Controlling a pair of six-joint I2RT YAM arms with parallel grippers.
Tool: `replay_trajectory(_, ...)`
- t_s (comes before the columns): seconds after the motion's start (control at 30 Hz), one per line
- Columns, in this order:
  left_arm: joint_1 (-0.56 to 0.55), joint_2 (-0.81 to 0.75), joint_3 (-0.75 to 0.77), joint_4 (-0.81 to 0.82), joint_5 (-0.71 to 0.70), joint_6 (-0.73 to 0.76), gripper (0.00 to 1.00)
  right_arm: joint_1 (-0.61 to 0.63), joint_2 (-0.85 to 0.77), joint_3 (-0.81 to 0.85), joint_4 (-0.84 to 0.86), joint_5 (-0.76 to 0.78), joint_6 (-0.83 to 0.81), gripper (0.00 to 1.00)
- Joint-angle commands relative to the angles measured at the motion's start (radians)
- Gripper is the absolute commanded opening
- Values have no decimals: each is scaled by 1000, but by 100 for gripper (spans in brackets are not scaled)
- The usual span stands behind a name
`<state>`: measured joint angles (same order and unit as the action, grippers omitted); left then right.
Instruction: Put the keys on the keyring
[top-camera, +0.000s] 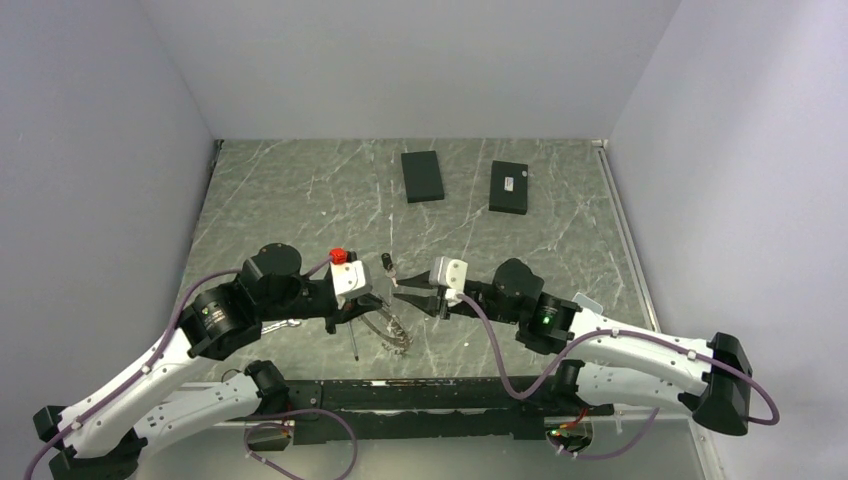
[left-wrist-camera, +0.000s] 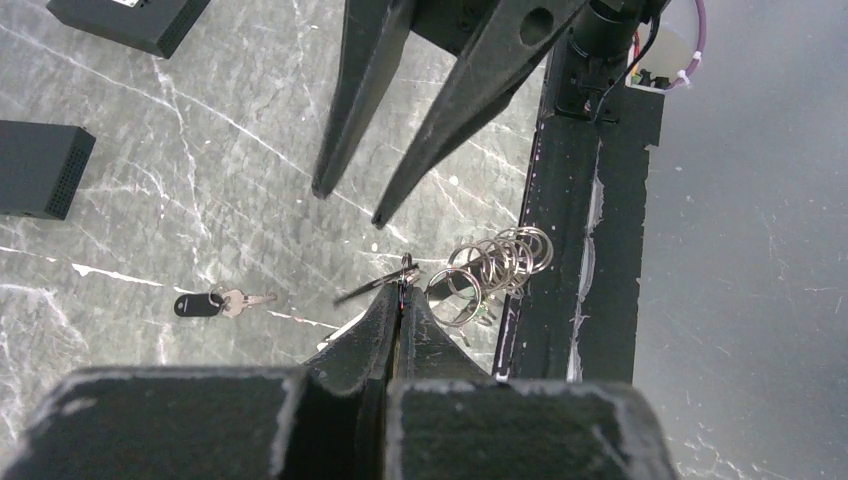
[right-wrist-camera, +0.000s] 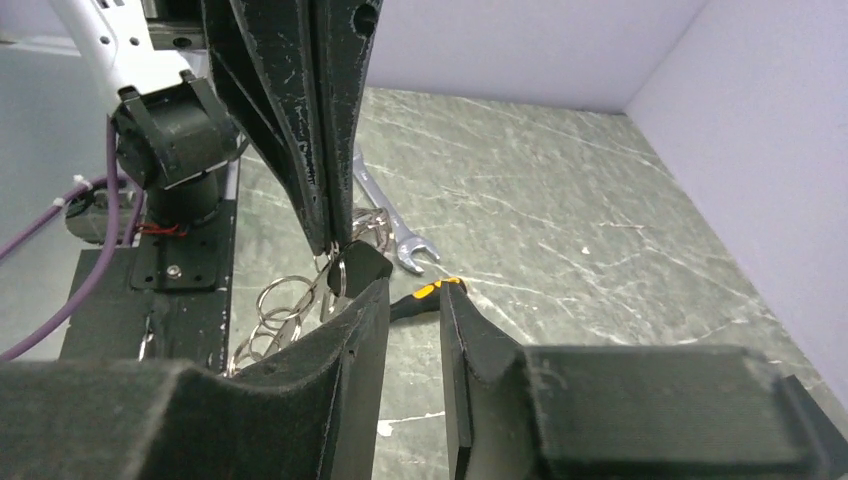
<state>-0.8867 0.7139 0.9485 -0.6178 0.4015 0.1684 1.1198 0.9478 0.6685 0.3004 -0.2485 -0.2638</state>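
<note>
My left gripper is shut on the thin metal edge of the keyring, held high over the table behind the front rail. A chain of small silver rings hangs from it. One black-headed key hangs at the ring, just past my right gripper's left fingertip. My right gripper faces the left one, open, with nothing between its jaws. Another black-headed key lies loose on the table behind the grippers.
A black-and-yellow screwdriver and a silver wrench lie on the marble table well below the grippers. Two black boxes sit toward the back. The black base rail runs well below and in front of the keyring.
</note>
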Motion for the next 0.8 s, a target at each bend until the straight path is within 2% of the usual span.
replay_trajectory(0.0, 2, -8, 44, 42, 27, 13, 0, -7, 23, 48, 22, -86, 27, 29)
replay_trajectory(0.2, 2, -13, 39, 53, 8, 13, 0, -6, 43, 74, -32, -187, 26, 30)
replay_trajectory(0.43, 3, -16, 45, 40, 0, 15, 0, -9, -25, 27, 22, -126, 48, 33)
replay_trajectory(0.77, 3, -10, 35, 64, 14, 8, 0, -9, 63, 72, -1, -132, 45, 34)
